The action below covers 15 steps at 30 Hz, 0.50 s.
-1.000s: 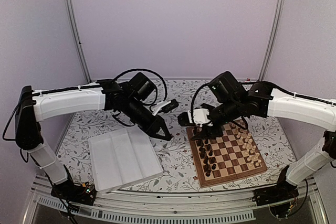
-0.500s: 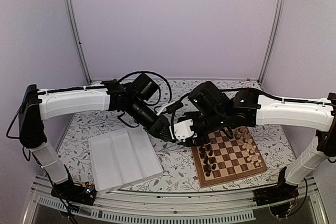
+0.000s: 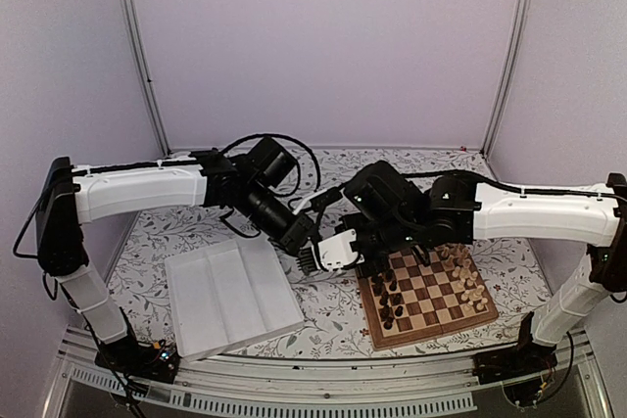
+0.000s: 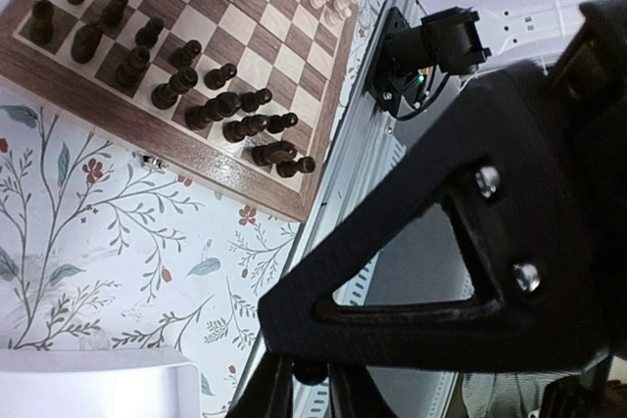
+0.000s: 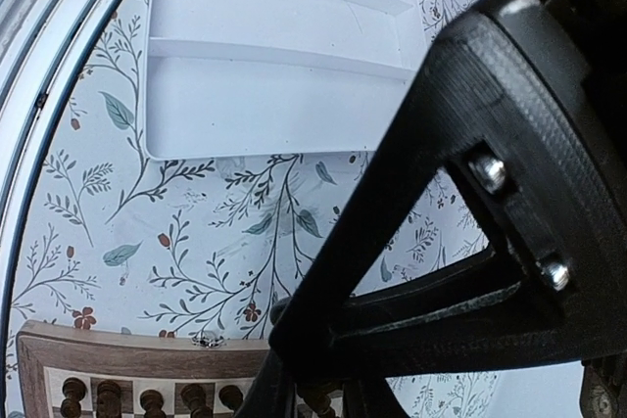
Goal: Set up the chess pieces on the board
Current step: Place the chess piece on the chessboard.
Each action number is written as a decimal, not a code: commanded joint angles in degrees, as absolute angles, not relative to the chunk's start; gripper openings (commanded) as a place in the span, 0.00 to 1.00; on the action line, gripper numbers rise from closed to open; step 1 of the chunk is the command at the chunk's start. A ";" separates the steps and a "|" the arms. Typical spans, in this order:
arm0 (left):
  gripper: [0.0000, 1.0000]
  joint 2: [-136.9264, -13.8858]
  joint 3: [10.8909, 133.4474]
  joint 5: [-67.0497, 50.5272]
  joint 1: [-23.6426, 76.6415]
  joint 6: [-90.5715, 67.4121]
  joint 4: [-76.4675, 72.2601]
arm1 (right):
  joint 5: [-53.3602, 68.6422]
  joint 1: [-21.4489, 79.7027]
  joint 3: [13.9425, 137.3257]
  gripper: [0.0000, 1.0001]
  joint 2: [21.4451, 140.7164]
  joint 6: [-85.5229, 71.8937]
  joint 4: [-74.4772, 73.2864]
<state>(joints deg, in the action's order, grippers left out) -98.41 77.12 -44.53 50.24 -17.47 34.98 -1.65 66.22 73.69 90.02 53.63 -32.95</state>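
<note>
Right gripper [image 3: 325, 255] closed, beside left gripper [image 3: 306, 257], near board [image 3: 428, 288]

Our two arms: white shells, black joints.
We see black cables [image 3: 274, 134] looping above the left wrist [image 3: 260, 183], white covers along the left arm [image 3: 137, 191] and right arm [image 3: 534, 212], and silver screws [image 4: 487, 181] in a black triangular finger [image 4: 549, 134] of the left gripper [image 4: 312, 394].

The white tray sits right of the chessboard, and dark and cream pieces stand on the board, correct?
No: the top view shows the white tray left of the chessboard. The dark pieces and cream pieces do stand on the board.
</note>
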 commanded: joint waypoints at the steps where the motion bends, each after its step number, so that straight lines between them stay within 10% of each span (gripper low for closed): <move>1: 0.20 -97.49 79.36 -42.11 49.48 -16.59 32.40 | -2.72 66.78 71.83 0.08 88.82 52.13 -30.78; 15: 0.30 -78.49 63.34 -14.06 57.86 -1.42 6.37 | 43.53 45.19 72.02 0.04 79.78 34.98 -31.66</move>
